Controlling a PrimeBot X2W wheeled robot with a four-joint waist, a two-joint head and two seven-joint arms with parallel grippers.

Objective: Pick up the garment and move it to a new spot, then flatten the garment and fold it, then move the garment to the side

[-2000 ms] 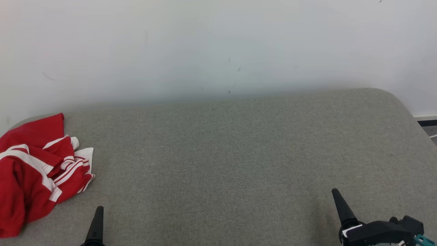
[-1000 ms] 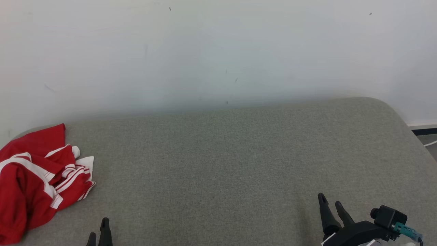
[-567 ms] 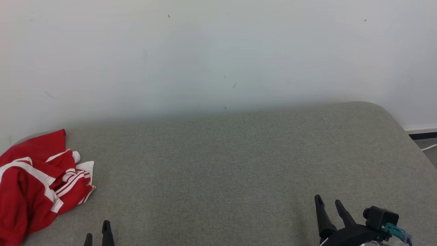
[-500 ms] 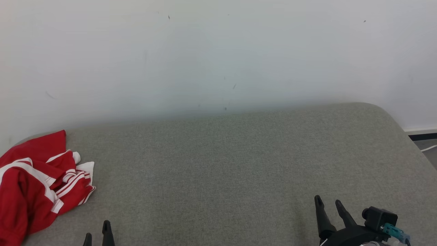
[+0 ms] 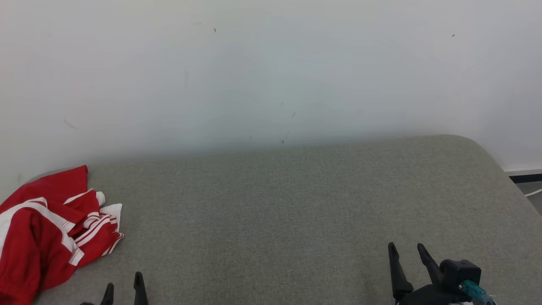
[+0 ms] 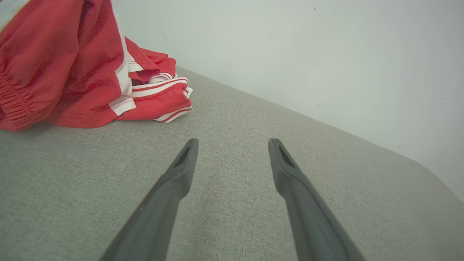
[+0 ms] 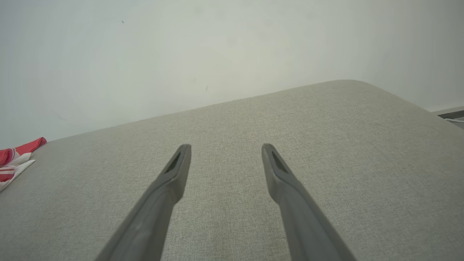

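The garment [image 5: 46, 228] is red with white stripes and lies crumpled at the far left of the grey padded surface [image 5: 275, 212]. In the left wrist view the garment [image 6: 72, 69] sits ahead and to the left of my fingers, apart from them. My left gripper [image 5: 123, 283] stands open at the bottom edge, just right of the garment, with nothing in it; in its own wrist view the left gripper [image 6: 232, 145] hovers over bare fabric. My right gripper [image 5: 405, 250] is open and empty at the lower right. The right wrist view has the right gripper [image 7: 224, 150] over the surface and a scrap of the garment [image 7: 14, 156] at the left edge.
A plain white wall [image 5: 271, 72] rises directly behind the padded surface. The surface's rounded right corner [image 5: 487, 152] drops off to a dark baseboard and floor [image 5: 527, 182] with a white cable.
The whole head view has shifted down, so the camera has tilted up. My right gripper has turned so both fingers show, and my left fingertips sit lower in view.
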